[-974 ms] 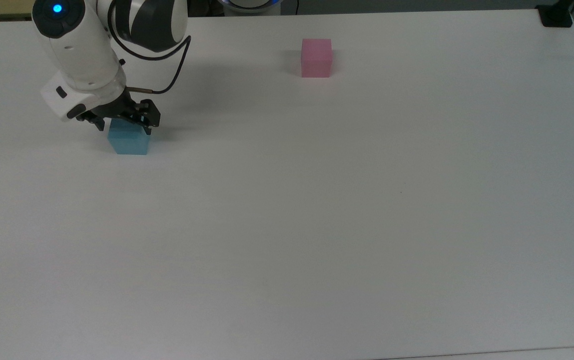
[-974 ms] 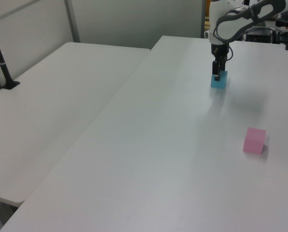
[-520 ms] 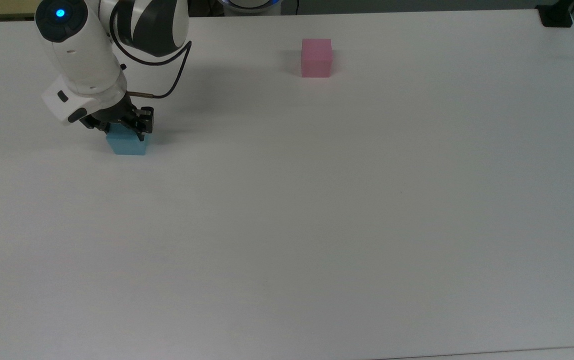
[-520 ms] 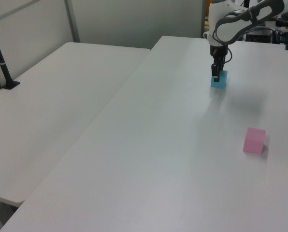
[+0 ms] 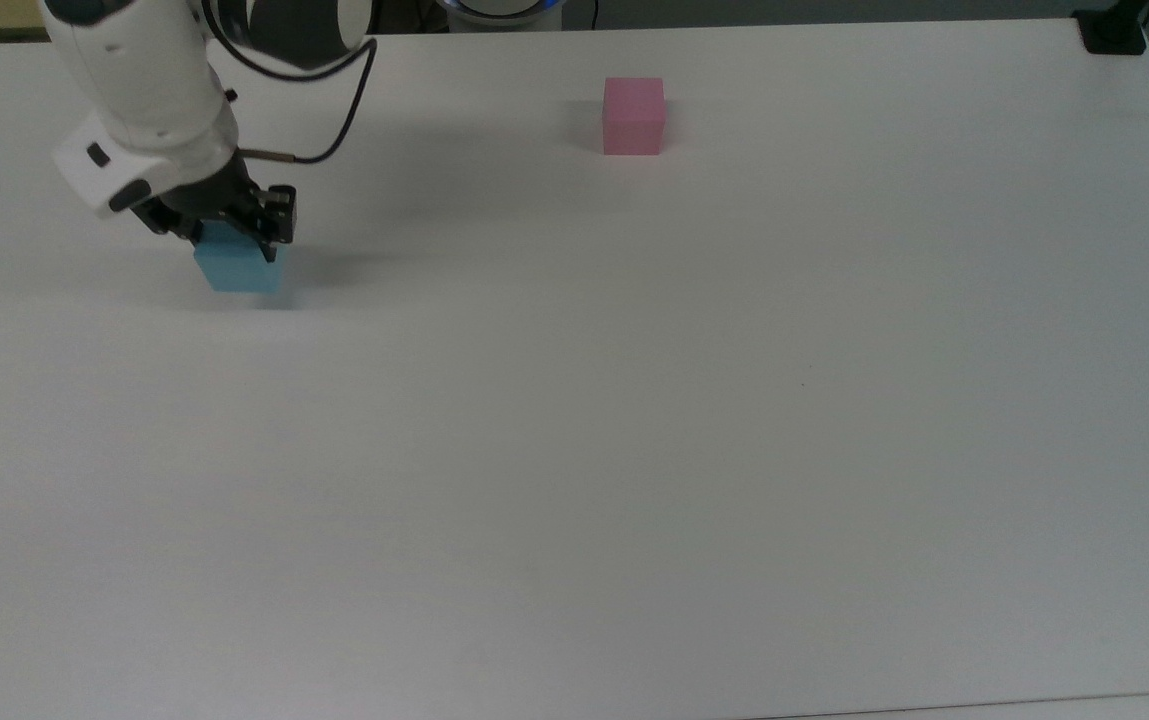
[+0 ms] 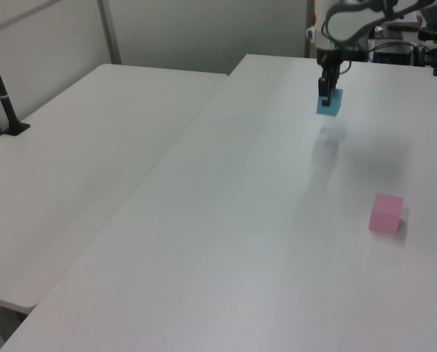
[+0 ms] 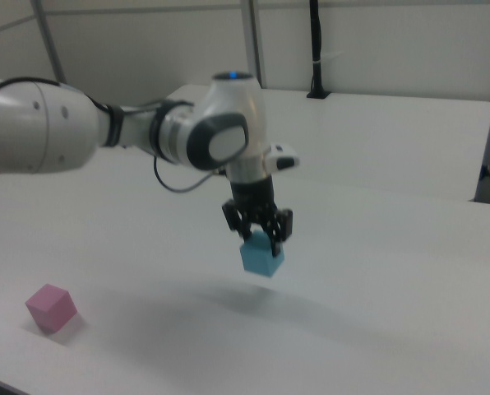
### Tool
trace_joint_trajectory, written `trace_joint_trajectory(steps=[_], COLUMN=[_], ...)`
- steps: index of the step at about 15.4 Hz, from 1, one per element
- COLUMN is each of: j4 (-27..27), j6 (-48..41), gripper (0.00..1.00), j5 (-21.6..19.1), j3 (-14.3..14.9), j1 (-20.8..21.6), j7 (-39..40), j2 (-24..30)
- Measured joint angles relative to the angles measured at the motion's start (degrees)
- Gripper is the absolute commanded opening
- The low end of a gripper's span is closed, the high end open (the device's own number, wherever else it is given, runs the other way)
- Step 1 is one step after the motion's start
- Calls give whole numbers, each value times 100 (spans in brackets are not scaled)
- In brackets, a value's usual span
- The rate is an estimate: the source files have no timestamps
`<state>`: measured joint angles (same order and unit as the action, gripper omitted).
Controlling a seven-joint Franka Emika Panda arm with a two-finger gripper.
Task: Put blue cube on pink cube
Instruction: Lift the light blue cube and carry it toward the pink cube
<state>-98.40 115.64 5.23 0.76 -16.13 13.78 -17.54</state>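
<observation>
My gripper point(image 5: 229, 240) point(image 6: 325, 94) point(image 7: 260, 239) is shut on the blue cube point(image 5: 237, 268) point(image 6: 331, 104) point(image 7: 262, 258), which hangs clear of the white table point(image 5: 634, 420) with its shadow below it in the right view. The black fingers grip the cube's upper part from both sides. The pink cube point(image 5: 633, 115) point(image 6: 386, 213) point(image 7: 51, 308) rests on the table, far to the top view's right of the gripper and near the table's back edge. Nothing touches the pink cube.
A second white table point(image 6: 79, 161) stands beside this one at the left view's left. A black post point(image 6: 2, 92) rises from it. A black mount point(image 5: 1112, 30) sits at the top view's back right corner.
The fingers closed on the blue cube and lifted it off the table. Arm and cube have shifted slightly to the top view's left and upward. The pink cube has not moved.
</observation>
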Motion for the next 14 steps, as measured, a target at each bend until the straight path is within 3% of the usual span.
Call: trace_joint_trajectory(steps=[6,10,12,14], j4=[1533,1700,1699,1687], j6=[-1528,-1678,-1678,-1678], gripper=[24,24,24,24], j5=[-40,-54,-57,-56], j3=[-214,-268,-538,-1126], j1=[7,4,1,17], j7=[-97,-97,-260,-878], j2=[465,437,388,347])
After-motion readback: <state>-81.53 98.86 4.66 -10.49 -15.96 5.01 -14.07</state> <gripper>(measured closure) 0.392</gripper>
